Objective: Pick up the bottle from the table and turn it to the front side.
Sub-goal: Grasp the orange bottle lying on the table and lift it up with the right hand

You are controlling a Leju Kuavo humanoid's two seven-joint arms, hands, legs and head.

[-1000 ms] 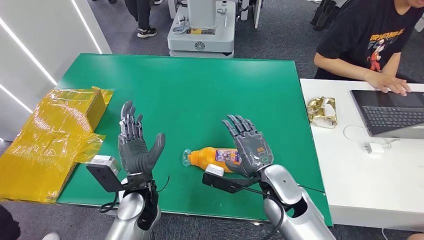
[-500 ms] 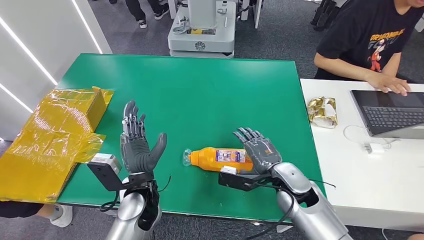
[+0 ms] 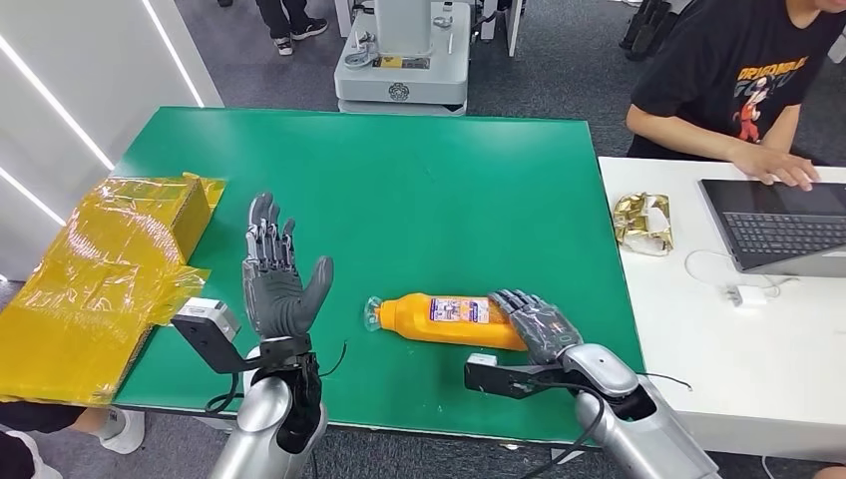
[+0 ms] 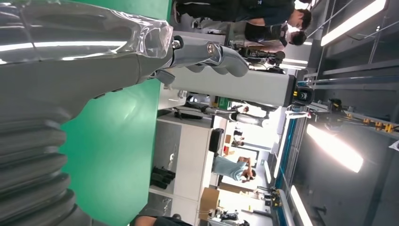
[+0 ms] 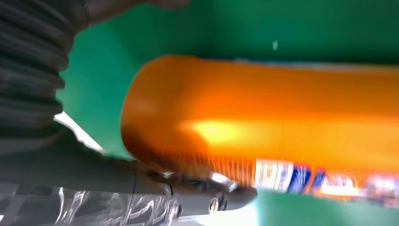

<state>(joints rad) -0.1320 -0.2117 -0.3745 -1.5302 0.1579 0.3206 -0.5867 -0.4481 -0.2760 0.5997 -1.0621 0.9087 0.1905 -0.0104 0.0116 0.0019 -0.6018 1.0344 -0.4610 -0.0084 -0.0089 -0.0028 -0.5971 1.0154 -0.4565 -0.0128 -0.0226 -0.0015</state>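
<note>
Right hand [image 3: 534, 324] lies spread against 1 orange bottle [image 3: 439, 317] lying on the green table [image 3: 419, 190]; left hand [image 3: 274, 279] spread, empty.

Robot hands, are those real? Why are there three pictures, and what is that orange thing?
Yes, they belong to a walking robot with two silver arms. The big picture is from a camera up on its body, looking down at a green table. The other two come from cameras at its wrists, so they look sideways and very close. The orange thing is a bottle lying on its side. The right robot hand is laid against the bottle's bottom end; it has not lifted it. The left robot hand is up, fingers spread, holding nothing. A yellow wrapped box sits at the table's left edge, and a person works at a laptop nearby.
</note>
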